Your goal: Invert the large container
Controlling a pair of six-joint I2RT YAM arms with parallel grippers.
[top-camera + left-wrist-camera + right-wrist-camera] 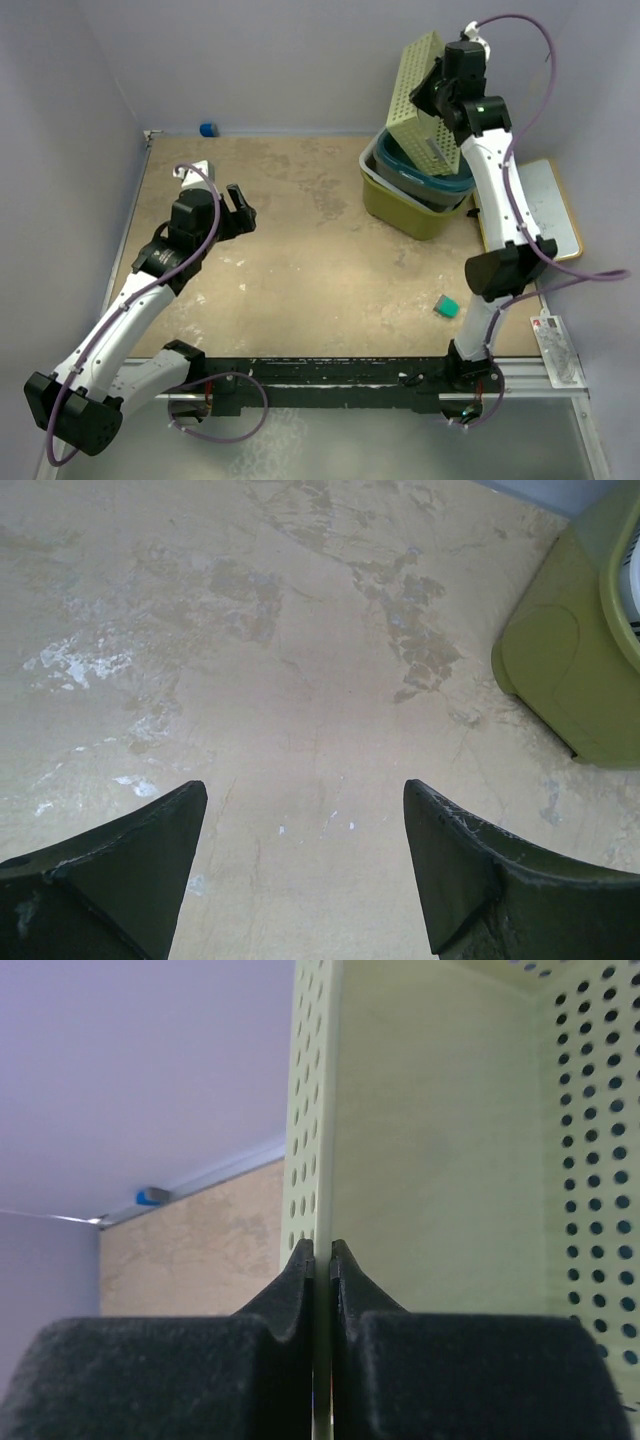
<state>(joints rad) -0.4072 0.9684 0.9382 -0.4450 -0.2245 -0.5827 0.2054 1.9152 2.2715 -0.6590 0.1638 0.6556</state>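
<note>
My right gripper (322,1260) pinches pale perforated box (418,90) wall above olive bin (405,207), table's (300,260) far-right corner; left gripper (305,865) spread, bin well apart. No writing legible.

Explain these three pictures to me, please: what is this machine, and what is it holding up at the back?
It is two robot arms bolted to the near edge of a table. The overhead picture looks down from above and behind them; the other two come from small cameras on each wrist.

The right gripper is shut on the thin wall of a pale-green perforated box, lifted above the large container, an olive-green bin. A teal tub sits nested inside that bin.

The left gripper is open and holds nothing; it hangs over the bare, stained table, with the bin's corner at the edge of its view.

Also there: a small teal block, a blue thing by the back wall, and a grey board on the right.
</note>
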